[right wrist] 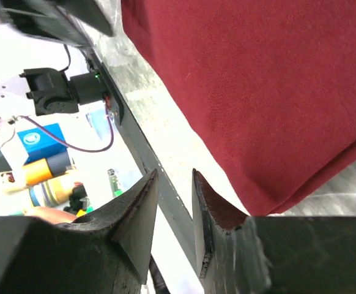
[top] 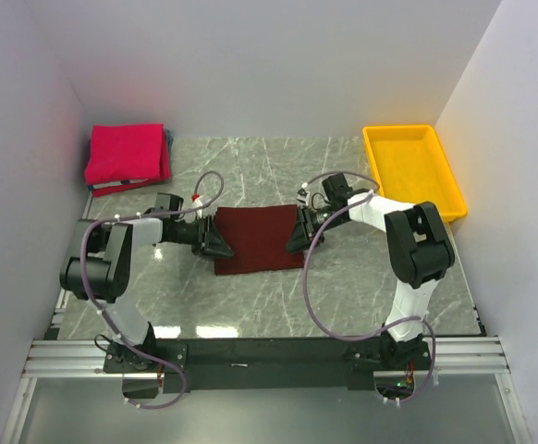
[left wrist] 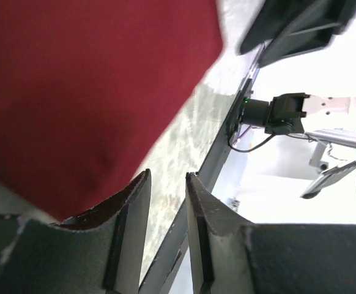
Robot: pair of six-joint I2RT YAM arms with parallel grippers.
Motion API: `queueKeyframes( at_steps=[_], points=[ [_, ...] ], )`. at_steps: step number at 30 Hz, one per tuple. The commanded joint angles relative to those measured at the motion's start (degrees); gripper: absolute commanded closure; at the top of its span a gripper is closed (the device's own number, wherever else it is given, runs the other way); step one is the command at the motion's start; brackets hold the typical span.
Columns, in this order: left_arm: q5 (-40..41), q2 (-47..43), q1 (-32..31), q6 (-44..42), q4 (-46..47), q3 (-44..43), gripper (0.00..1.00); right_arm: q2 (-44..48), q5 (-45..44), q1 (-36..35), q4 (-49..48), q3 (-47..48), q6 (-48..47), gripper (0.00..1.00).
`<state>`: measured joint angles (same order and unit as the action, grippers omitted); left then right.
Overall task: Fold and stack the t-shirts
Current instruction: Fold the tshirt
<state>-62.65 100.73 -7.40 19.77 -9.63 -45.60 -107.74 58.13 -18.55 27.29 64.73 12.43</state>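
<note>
Grey marble table [top: 361,287], white walls [top: 269,65] on three sides.

- Dark maroon t-shirt [top: 258,239]: folded to a flat rectangle, lying at table centre.
- Left gripper [top: 219,242]: at the shirt's 9 o'clock edge. In the wrist view the jaws stand a narrow gap apart and bare table shows through the gap. A cloth corner lies against the outer side of one finger.
- Right gripper [top: 298,235]: at the shirt's 3 o'clock edge. The jaws are likewise slightly parted, with cloth beside one finger and not between them.
- Pinkish-red t-shirt [top: 126,153]: folded, at 10 o'clock from the maroon one, in the far left corner and well apart. It rests on other cloth [top: 166,148] whose edges peek out.
- Yellow tray [top: 440,162]: at 2 o'clock, against the right wall. Its inside shows only plain yellow floor.
</note>
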Motion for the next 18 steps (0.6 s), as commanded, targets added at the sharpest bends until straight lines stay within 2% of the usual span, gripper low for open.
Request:
queueKeyframes(
  at_steps=[1, 7, 12, 14, 16, 18],
  points=[
    [0.3, -3.8, -0.9, -0.1, -0.1, -1.9, 0.64, -1.3, 0.2, -0.1, 0.8, 0.6, -1.8, 0.64],
    [3.1, 3.7, -2.7, 4.1, 4.4, -0.1, 0.66, -8.8, 1.2, -1.1, -4.1, -1.9, 0.9, 0.66],
    [7.0, 11.6, 1.1, 1.6, 2.1, -0.4, 0.68, -9.4, -3.9, 0.0, -1.9, -6.4, -2.8, 0.67],
    [8.4, 12.9, 2.0, -1.1, -2.7, -2.3, 0.69, -9.2, -5.3, 1.1, 0.4, -5.2, -3.6, 0.67],
    [4.9, 12.3, 3.3, -4.0, -9.5, -5.0, 0.68, -8.5, -6.8, 2.0, 6.9, -1.2, -7.2, 0.67],
    [2.6, 7.7, 3.8, -12.4, -15.9, -8.0, 0.66, -7.1, -7.7, 2.5, 11.5, 1.7, -10.5, 0.67]
  ],
)
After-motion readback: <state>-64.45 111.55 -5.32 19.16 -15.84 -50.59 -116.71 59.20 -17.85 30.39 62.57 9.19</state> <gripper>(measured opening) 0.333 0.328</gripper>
